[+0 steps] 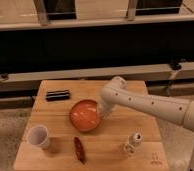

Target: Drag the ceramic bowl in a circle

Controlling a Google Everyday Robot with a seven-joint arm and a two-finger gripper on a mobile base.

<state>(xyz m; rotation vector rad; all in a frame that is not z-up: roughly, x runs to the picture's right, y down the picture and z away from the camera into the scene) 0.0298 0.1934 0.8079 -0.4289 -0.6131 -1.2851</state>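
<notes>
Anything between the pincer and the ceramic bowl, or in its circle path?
Nothing between them: the pincer sits at the right rim of the ceramic bowl. A wide circle could hit the dark red object just camera-side of it.

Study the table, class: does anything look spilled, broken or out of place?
Nothing stands out. The ceramic bowl sits upright, the tool at its rim; the white cup, bottle and black bar show no spill or damage.

I see a lab-like indoor workspace: a wooden table [115, 136] on speckled floor [5, 125], with metal-framed railing [90, 22] behind. My arm's gripper [103, 108] sits at the rim of the ceramic bowl [84, 115].
</notes>
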